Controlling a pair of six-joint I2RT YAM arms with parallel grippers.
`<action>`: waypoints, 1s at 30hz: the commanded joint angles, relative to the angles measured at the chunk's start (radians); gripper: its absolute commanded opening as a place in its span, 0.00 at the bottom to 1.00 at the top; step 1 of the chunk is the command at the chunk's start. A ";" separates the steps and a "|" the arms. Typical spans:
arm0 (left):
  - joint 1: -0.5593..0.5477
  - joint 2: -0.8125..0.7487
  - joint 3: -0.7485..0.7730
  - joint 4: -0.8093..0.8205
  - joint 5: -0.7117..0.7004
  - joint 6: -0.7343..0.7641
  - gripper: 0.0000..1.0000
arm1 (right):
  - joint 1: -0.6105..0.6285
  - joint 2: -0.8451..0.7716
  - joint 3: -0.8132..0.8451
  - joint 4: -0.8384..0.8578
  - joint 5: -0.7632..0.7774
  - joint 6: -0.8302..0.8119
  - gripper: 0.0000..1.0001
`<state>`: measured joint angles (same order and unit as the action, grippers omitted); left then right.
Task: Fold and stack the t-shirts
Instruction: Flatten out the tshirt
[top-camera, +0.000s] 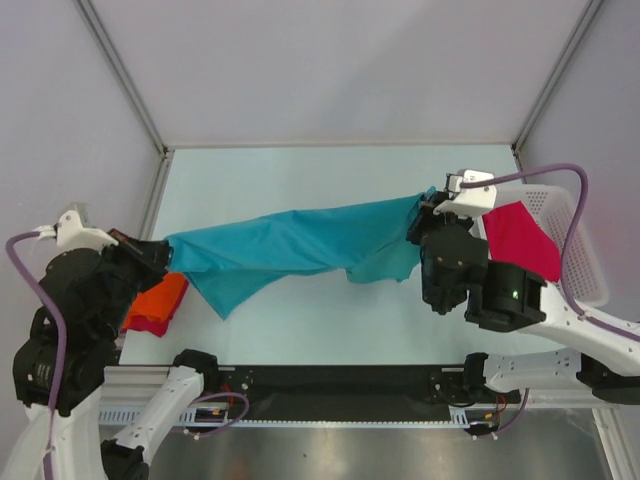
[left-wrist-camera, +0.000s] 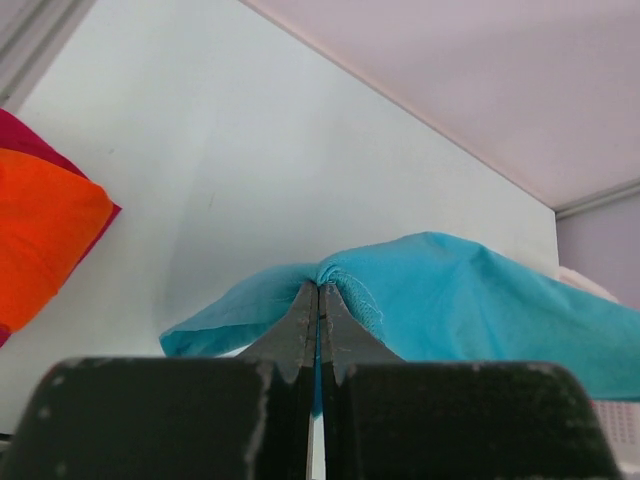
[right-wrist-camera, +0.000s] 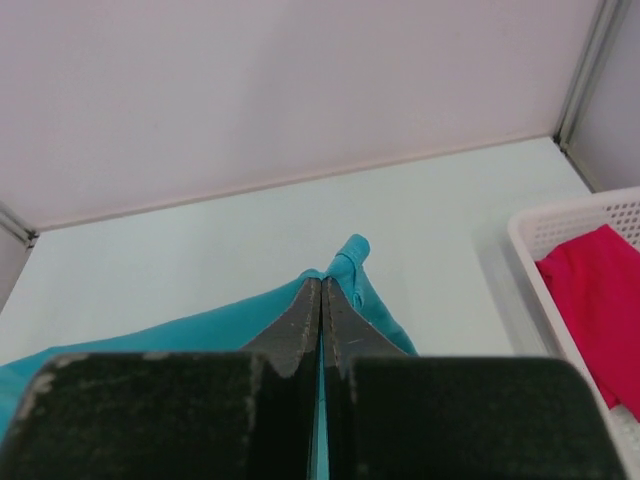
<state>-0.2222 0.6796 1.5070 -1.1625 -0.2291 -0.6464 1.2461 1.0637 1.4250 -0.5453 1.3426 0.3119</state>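
Teal shirt (top-camera: 300, 245) was stretched lengthwise across the table (top-camera: 320, 175), running from the left side up toward the far right, with loose folds sagging from its middle toward the near edge; whether those folds touched the surface could not be told. The left gripper (left-wrist-camera: 318, 292) had its jaws pinched tight on the shirt's left end, where the cloth bunched into a small ridge at the fingertips. The right gripper (right-wrist-camera: 321, 287) was clamped the same way on the right end, a corner of teal poking up past its tips. An orange shirt (top-camera: 160, 297) lay folded at the table's left edge, just beside the left gripper, on top of a red shirt (left-wrist-camera: 22, 137) that showed along its edges. At the right edge stood a white basket (top-camera: 585, 262) with a pink shirt (top-camera: 520, 238) lying in it, near the right gripper.
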 joint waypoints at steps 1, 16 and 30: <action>0.004 -0.022 0.081 -0.011 -0.107 0.008 0.00 | 0.081 -0.073 -0.154 0.754 0.234 -0.600 0.00; 0.006 -0.005 0.009 0.032 -0.118 0.021 0.00 | 0.014 0.004 -0.106 0.692 0.176 -0.532 0.00; 0.018 0.231 -0.358 0.404 -0.016 -0.010 0.00 | -0.583 0.234 -0.201 0.019 -0.578 0.309 0.00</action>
<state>-0.2207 0.8246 1.1893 -0.9398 -0.2733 -0.6518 0.7864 1.2037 1.2957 -0.4900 1.0203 0.4656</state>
